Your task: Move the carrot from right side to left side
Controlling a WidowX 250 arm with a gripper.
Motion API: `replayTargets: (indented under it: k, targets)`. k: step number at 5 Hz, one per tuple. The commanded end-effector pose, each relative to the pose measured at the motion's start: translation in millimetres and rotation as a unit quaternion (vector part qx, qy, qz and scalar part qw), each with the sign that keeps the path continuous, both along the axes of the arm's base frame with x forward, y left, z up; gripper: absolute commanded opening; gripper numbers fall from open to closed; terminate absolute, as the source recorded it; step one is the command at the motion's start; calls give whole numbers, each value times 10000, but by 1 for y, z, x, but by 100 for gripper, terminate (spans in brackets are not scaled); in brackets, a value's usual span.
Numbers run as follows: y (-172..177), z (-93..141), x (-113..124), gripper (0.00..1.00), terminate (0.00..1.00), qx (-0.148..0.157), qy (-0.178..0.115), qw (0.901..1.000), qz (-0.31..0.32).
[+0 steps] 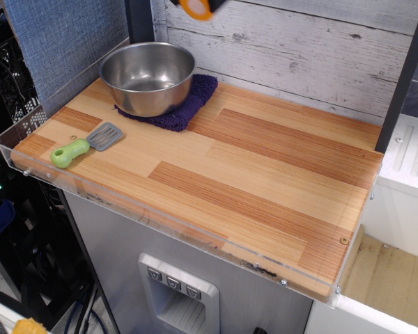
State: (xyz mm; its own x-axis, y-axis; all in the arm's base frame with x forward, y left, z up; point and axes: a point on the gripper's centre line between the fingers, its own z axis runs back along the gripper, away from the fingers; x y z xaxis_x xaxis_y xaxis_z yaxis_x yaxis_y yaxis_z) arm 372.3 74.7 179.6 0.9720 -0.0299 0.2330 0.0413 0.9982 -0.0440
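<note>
The carrot point(194, 9) shows only as an orange lump cut off by the top edge of the frame, high in the air above the wooden table point(265, 174) and just right of the steel bowl. Its green top is out of view. Of my gripper point(207, 3), only a dark sliver beside the carrot shows at the top edge. It holds the carrot aloft, and the rest of the arm is out of view.
A steel bowl point(148, 76) sits on a purple cloth point(188, 104) at the back left. A green-handled grey spatula point(83, 145) lies near the left front edge. A clear plastic lip runs along the table's front and left edges.
</note>
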Motion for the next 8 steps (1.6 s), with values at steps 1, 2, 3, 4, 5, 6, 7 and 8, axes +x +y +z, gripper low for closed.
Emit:
replayTargets:
  k: [1,2,3,4,5,6,7,8]
  targets:
    - [81,-3,24,0,0,377,312,9949,879]
    - [83,-21,15,0,0,531,708,9926,831]
    - [76,-31,0,0,0,621,905,9925,547]
    - [75,-40,-9,0,0,689,1070,9911,396]
    - [77,-51,-12,0,0,724,1241,9890,349]
    - [79,-53,-11,100,0,728,1346,9876,336]
    - [78,-53,-10,100,0,718,1331,9880,303]
    - [72,-49,-11,100,0,781,1251,9888,210]
